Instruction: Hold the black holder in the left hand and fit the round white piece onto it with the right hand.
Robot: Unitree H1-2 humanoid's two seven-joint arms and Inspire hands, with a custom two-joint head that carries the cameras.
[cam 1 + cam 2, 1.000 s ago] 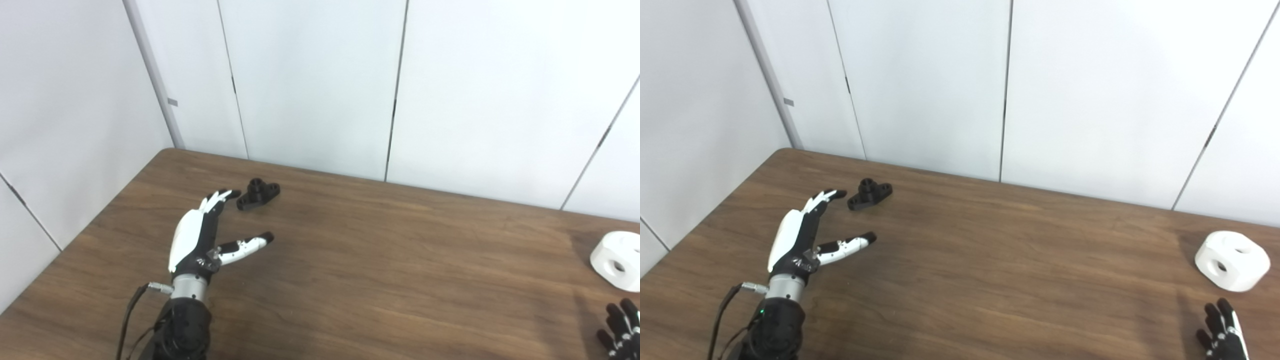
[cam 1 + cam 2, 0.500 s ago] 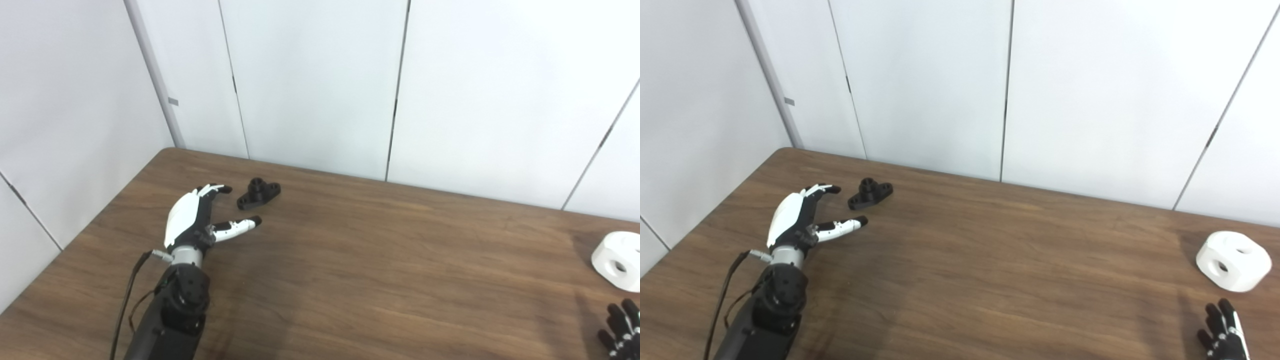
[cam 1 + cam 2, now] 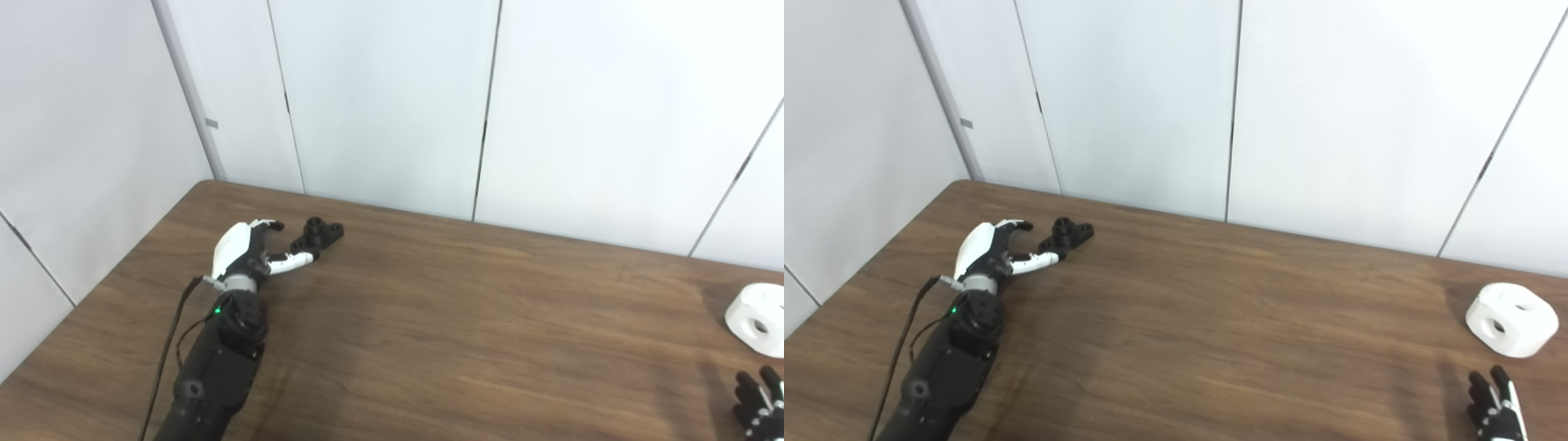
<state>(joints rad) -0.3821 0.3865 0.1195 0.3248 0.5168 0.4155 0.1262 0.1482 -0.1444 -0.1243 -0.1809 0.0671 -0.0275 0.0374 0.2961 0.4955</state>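
Reaching farther across the worktop (image 3: 465, 318) than a second ago, the left hand (image 3: 245, 251) now has its fingers (image 3: 269, 225) spread apart around the near end of the black holder (image 3: 320, 233), the thumb tip at the holder's near edge; whether they touch is unclear. Nothing is clamped yet. Well apart, at the far right, the round white piece (image 3: 1511, 318) lies just beyond the right hand (image 3: 1494, 410), whose dark fingers (image 3: 1479, 386) point up, splayed and empty.
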